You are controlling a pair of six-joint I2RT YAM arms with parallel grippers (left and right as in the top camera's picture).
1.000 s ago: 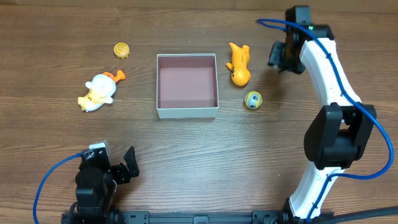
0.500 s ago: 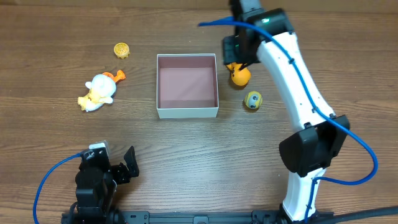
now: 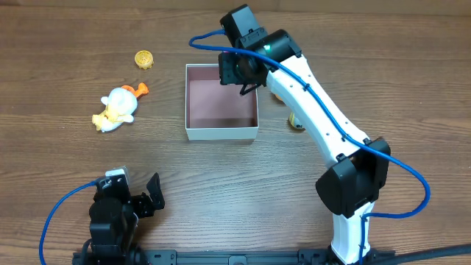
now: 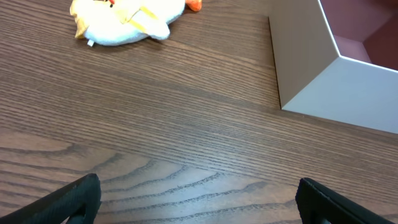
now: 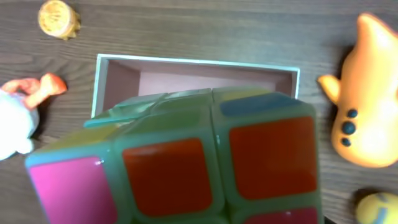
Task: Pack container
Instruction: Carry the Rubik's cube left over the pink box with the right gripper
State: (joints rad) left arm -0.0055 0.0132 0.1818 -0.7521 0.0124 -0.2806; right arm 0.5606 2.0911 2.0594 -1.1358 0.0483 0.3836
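Note:
The container (image 3: 221,132) is a shallow white-walled box with a pink-brown inside at mid table; it also shows in the left wrist view (image 4: 323,87) and the right wrist view (image 5: 199,62). My right gripper (image 3: 241,72) hangs over the container's far right part, shut on a puzzle cube (image 5: 211,162) with a green frame and orange and pink squares; the cube fills its wrist view and hides the fingers. My left gripper (image 4: 199,205) is open and empty, low over bare wood near the table's front left (image 3: 140,200).
A white duck plush (image 3: 115,108) and a small yellow toy (image 3: 144,59) lie left of the container. An orange toy (image 5: 362,121) and a yellow ball (image 5: 379,208) lie right of it, mostly under my right arm in the overhead view.
My right arm has swung left from beyond the orange toy, across it, to above the container's far right part. The left arm has not moved.

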